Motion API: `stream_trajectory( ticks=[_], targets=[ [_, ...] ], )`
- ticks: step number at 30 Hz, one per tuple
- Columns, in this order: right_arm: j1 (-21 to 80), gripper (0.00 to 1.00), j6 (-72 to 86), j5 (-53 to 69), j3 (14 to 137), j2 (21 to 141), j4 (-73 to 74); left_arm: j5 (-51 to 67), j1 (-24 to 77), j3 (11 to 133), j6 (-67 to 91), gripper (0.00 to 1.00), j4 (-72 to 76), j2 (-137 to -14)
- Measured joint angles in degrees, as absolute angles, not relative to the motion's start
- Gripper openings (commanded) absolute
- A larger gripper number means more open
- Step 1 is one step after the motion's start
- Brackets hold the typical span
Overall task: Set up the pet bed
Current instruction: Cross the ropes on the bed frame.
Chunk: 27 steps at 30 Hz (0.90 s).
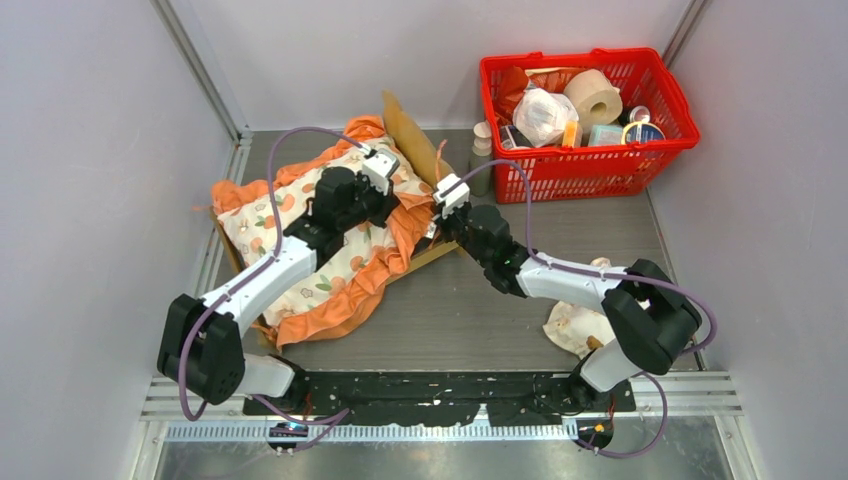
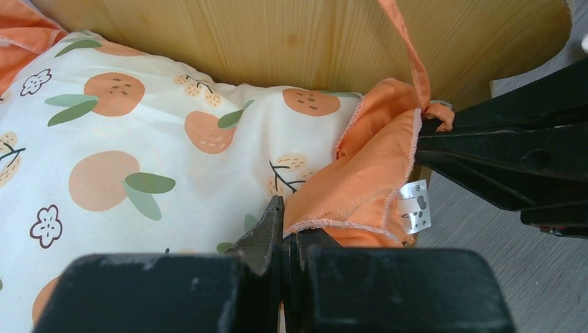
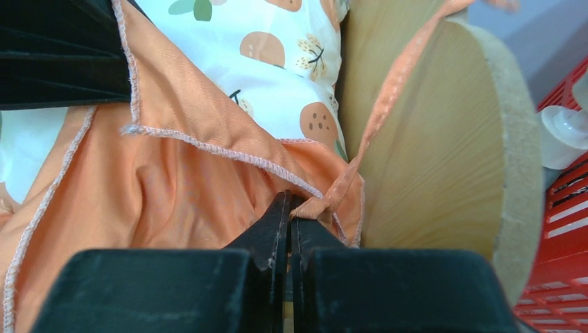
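A small wooden pet bed (image 1: 412,135) lies left of a red basket (image 1: 600,170), with its scalloped headboard at the end nearest the basket. An orange-print cushion (image 1: 255,225) with orange ruffles sprawls across the bed. The right gripper (image 3: 290,208) pinches the cushion's orange tie on the basket side. The left gripper (image 2: 283,215), farther from the basket, is pressed together at the ruffle hem; whether it has caught cloth is unclear.
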State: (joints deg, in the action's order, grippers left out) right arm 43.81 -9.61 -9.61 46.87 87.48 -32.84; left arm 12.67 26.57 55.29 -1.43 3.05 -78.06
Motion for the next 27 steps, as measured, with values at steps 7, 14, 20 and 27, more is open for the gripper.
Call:
stream_trajectory(
  ticks=[7,14,20,27],
  targets=[
    [43.83,0.05,-12.47,-9.74,41.93,85.95,-42.26,12.6,25.85,55.29,-0.6,0.0,3.18,-78.17],
    [43.83,0.05,-17.04,-8.88,40.27,85.95,-48.27,12.62,25.36,55.29,-0.4,0.0,3.18,-78.17],
    [43.83,0.05,-19.75,-8.88,40.29,85.95,-50.28,12.64,25.12,55.4,-0.4,0.0,3.18,-78.24],
    [43.83,0.05,-23.31,-7.99,39.99,85.95,-51.57,12.67,25.02,55.9,-0.25,0.0,3.18,-78.26]
  ],
)
